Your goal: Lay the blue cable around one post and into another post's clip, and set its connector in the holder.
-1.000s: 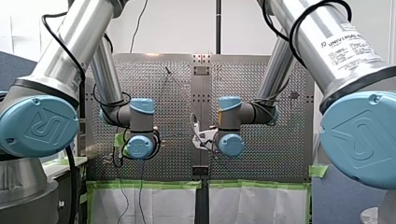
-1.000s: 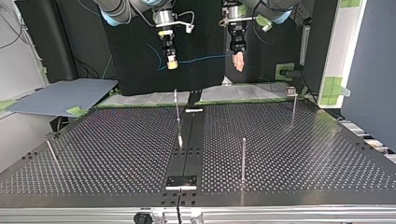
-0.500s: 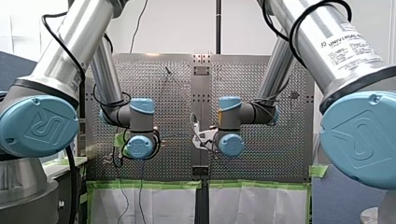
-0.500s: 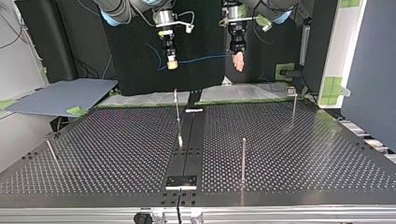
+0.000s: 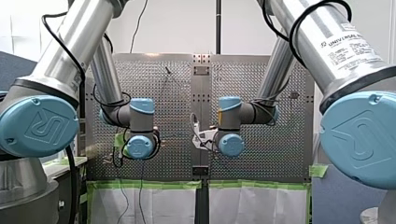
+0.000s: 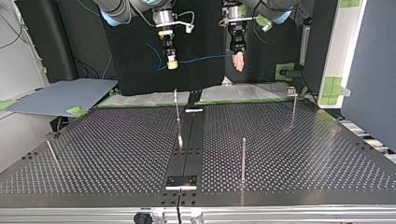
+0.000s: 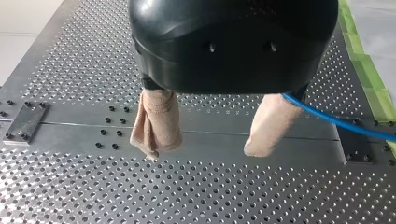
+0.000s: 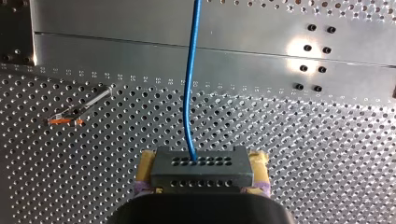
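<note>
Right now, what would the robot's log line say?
left gripper: open, cable beside one finger | right gripper: shut on connector | cable: in the air, round no post

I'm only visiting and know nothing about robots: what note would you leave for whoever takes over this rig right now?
My right gripper: shut on the black connector, yellow pads either side.
My left gripper: open, the blue cable passing beside one beige pad.
Both hang above the table, the cable strung between them in the air.
Done: connector lifted.
Left: rounding a post, clipping at another, seating the connector.
</note>
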